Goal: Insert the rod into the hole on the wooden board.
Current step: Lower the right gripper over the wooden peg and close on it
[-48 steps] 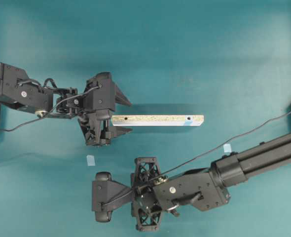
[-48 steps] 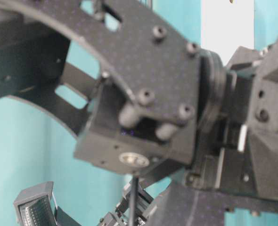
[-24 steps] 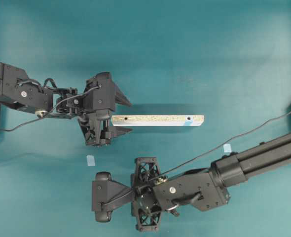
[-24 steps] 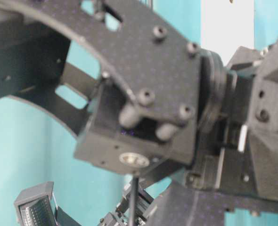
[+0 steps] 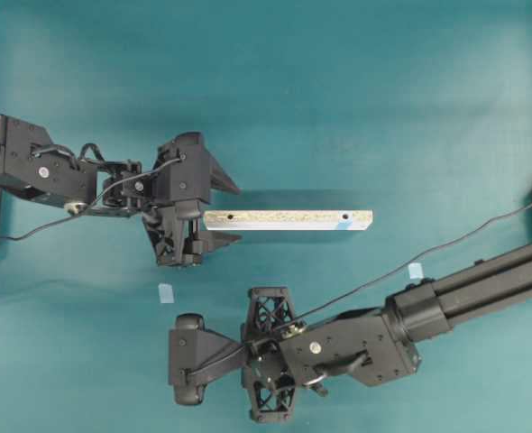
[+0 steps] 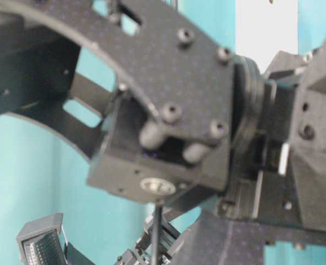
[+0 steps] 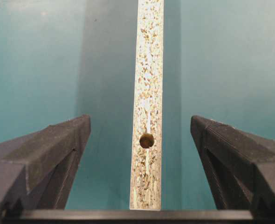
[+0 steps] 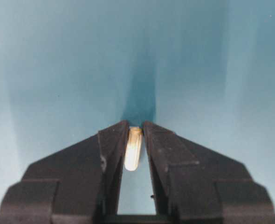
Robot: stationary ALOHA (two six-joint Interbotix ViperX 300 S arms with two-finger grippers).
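Beige rod pinched between your right gripper fingers | left gripper spread wide astride wooden board | lift, carry, blue-ringed hole insertion all remain

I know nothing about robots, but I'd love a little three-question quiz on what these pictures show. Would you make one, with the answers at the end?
1. True or false: the left pincer is squeezing the wooden board.
2. What sits between the right pincer's fingers? A) a tape square B) the rod C) nothing
3. Fill in: the hole ringed in light blue lies near the board's ____ end in the overhead view.

Key:
1. False. Its fingers stand wide apart on either side of the board's end, not touching it.
2. B. The small cream rod stands between the nearly closed fingers.
3. Right.
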